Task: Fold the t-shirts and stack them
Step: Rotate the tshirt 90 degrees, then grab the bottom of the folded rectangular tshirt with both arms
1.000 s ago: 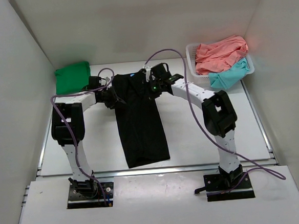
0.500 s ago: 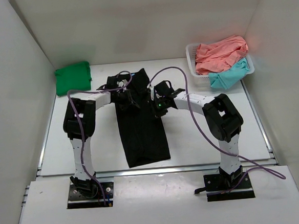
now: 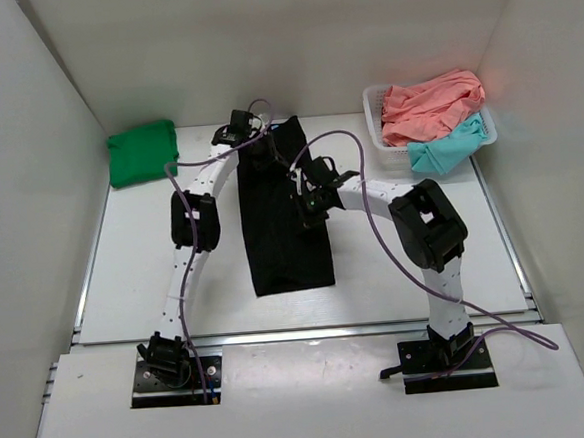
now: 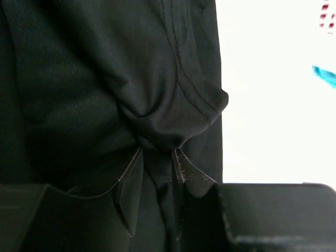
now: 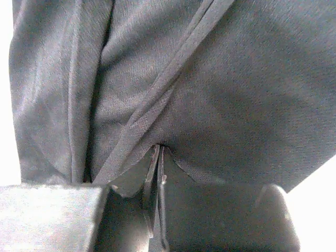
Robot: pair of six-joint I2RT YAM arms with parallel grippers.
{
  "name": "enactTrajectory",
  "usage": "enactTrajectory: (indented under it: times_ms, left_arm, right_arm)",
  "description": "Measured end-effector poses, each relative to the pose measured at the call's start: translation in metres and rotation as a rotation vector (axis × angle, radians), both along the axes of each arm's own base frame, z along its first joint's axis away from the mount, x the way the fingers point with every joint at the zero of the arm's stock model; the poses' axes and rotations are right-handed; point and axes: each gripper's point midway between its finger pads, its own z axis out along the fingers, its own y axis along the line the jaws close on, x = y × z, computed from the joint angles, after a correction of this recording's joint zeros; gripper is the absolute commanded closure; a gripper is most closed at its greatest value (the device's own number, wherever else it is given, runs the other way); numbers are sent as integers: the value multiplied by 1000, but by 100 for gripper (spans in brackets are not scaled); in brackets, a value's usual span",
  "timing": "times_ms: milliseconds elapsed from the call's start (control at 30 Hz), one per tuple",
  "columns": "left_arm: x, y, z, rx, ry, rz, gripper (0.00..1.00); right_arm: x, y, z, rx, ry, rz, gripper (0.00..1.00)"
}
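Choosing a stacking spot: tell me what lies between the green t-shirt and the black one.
Top view: between the green t-shirt and black t-shirt there is only bare table, crossed by the left arm.

1. Four t-shirts are showing: one black t-shirt (image 3: 283, 230) is lying under both pincers, one green t-shirt (image 3: 142, 152) is sitting well off to the left of the left pincer (image 3: 254, 143), and one coral-pink t-shirt (image 3: 429, 104) and one teal t-shirt (image 3: 448, 153) are sitting right of the right pincer (image 3: 306, 203).
2. One basket (image 3: 372, 103) is standing right of the right pincer, carrying two of those shirts.
3. Two pincers are working, the right one nipping black cloth, the left one part open on it.
4. Two purple cables (image 3: 510, 319) are trailing, one back from each pincer.
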Motion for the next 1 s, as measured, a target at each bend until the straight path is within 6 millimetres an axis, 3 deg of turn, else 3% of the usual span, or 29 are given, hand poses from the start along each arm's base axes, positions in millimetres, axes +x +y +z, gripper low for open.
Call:
enactTrajectory:
  times_ms: [100, 200, 300, 333, 400, 433, 500, 567, 633, 700, 800, 933, 967, 1000]
  left_arm:
    - [11, -6, 4, -25, -6, 7, 61]
    - [0, 0, 6, -11, 44, 10, 58]
    - [-17, 9, 23, 18, 75, 4, 52]
    - [-22, 13, 33, 26, 76, 5, 56]
    - [-36, 24, 58, 41, 72, 13, 81]
    - [-45, 30, 74, 45, 55, 18, 87]
    - [-74, 44, 108, 37, 10, 31, 85]
    - [-114, 60, 139, 3, -43, 50, 61]
    - [-159, 79, 163, -36, -110, 80, 58]
    - [-203, 95, 171, -55, -158, 116, 56]
    - [-258, 97, 151, -57, -173, 100, 53]
    - [-325, 87, 80, 1, -35, 48, 49]
    - [-338, 88, 64, 22, 0, 42, 32]
    - [-352, 89, 49, 43, 30, 34, 27]
  right_arm:
    - [19, -1, 9, 2, -28, -14, 100]
    - [37, 0, 28, 13, -82, -25, 97]
    - [45, -3, 47, 21, -130, -43, 94]
    - [44, -5, 54, 25, -143, -50, 88]
    - [36, -16, 69, 28, -164, -68, 83]
    - [29, -22, 77, 31, -171, -76, 83]
    - [16, -36, 96, 40, -193, -92, 79]
    - [5, -51, 111, 53, -220, -114, 76]
    - [-7, -67, 120, 58, -230, -136, 72]
    - [-21, -81, 117, 53, -217, -157, 70]
    - [-47, -96, 97, 34, -158, -174, 65]
    - [-91, -105, 57, -1, -36, -175, 62]
    - [-100, -105, 49, -7, -6, -175, 60]
    - [-109, -104, 42, -11, 18, -170, 59]
